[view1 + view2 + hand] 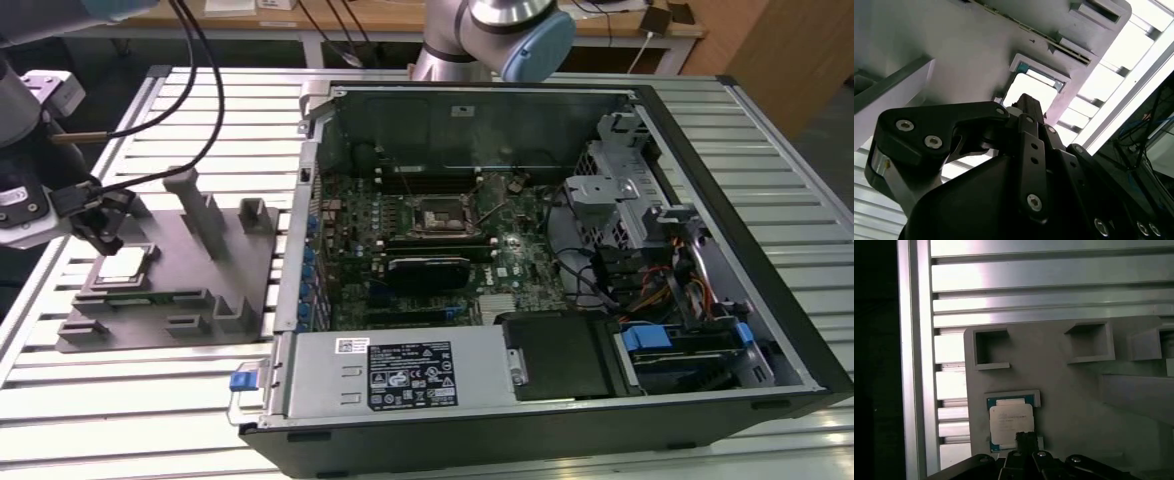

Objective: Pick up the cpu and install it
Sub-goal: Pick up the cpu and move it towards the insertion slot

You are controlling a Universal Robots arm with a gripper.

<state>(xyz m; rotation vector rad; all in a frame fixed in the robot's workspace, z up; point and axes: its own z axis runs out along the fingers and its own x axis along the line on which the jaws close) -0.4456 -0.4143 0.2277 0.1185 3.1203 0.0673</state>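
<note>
Your gripper (104,232) hangs just above the cpu (123,265), which sits in the grey tray (174,280) at the exterior view's lower left; you cannot tell whether it is apart or together. The pick-up step looks to be in hand, and it likely calls for a centred, level grasp.

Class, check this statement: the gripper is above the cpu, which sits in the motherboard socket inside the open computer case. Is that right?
Not quite. The cpu sits in the grey tray outside the computer case, as the exterior view shows; the gripper is indeed above it.
</note>
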